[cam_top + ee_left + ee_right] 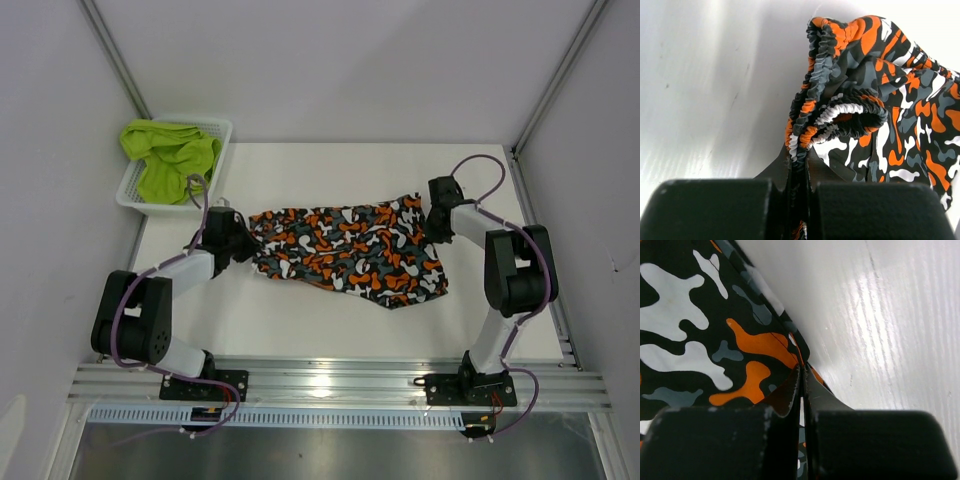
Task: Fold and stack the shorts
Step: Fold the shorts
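The camouflage shorts [345, 250], orange, black, white and grey, lie spread across the middle of the table. My left gripper [243, 232] is shut on their gathered elastic waistband [825, 112] at the left end; cloth shows between the pads at my left gripper [799, 162]. My right gripper [437, 222] is at the middle of the right edge of the shorts. In the right wrist view my right gripper [803, 371] is shut on the hem edge of the camouflage cloth [740, 347]. The lime green shorts [168, 156] lie crumpled in the basket at the back left.
A white mesh basket [222, 132] stands at the table's back left corner, close behind my left arm. White enclosure walls stand at the back, left and right. The aluminium rail with both arm bases [340, 382] runs along the near edge.
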Robot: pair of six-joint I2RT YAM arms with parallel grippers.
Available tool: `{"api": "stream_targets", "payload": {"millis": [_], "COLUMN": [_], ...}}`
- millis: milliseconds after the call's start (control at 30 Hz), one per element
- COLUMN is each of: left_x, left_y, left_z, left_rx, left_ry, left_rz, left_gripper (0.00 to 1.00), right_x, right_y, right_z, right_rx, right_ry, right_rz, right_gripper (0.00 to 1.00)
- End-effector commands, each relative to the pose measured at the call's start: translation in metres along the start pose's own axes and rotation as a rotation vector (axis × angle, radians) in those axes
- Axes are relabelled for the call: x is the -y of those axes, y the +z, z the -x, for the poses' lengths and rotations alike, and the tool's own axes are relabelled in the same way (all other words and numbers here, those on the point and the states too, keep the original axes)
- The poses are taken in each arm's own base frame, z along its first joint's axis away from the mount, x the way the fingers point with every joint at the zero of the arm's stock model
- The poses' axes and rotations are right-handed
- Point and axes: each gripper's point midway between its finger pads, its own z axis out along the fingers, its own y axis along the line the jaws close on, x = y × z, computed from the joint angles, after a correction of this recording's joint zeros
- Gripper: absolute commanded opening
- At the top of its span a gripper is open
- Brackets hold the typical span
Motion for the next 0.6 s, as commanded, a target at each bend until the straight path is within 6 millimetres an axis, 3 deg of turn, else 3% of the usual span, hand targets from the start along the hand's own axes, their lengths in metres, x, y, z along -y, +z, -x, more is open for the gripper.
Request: {"api": "stream_targets", "payload": {"millis": [0, 100, 200, 233, 267, 300, 367, 400, 567], "left_x": [-0.008, -0.009, -0.009, -0.008, -0.009, -0.011, -0.009, -0.008, -0.008], "left_y": [-0.006, -0.006, -0.005, -0.005, -0.005, -0.005, -0.006, -0.006, -0.006], "left_z": [0.028, 0.029, 0.029, 0.029, 0.029, 0.027, 0.029, 0.029, 0.028], "left_rx": [0.112, 0.115, 0.117, 0.116, 0.116, 0.111, 0.116, 0.116, 0.113], "left_ry": [-0.02, -0.02, -0.021, -0.02, -0.02, -0.017, -0.016, -0.015, -0.012], "left_rz": [0.028, 0.033, 0.033, 0.03, 0.032, 0.034, 0.03, 0.028, 0.027], "left_gripper": [0.0, 0.0, 0.0, 0.0, 0.0, 0.0, 0.0, 0.0, 0.0], "right_x": [0.03, 0.019, -0.003, -0.01, -0.014, -0.015, -0.017, -0.016, -0.017], "right_y": [-0.017, -0.027, -0.039, -0.042, -0.044, -0.045, -0.044, -0.043, -0.038], "right_z": [0.026, 0.03, 0.034, 0.033, 0.034, 0.033, 0.032, 0.031, 0.022], "right_rx": [0.096, 0.115, 0.12, 0.113, 0.111, 0.104, 0.095, 0.091, 0.06], "right_ry": [0.046, 0.06, 0.066, 0.064, 0.062, 0.061, 0.06, 0.06, 0.058], "right_rz": [-0.091, -0.018, 0.115, 0.157, 0.177, 0.188, 0.196, 0.193, 0.202], "right_gripper": [0.0, 0.02, 0.14, 0.27, 0.31, 0.31, 0.21, 0.2, 0.31]}}
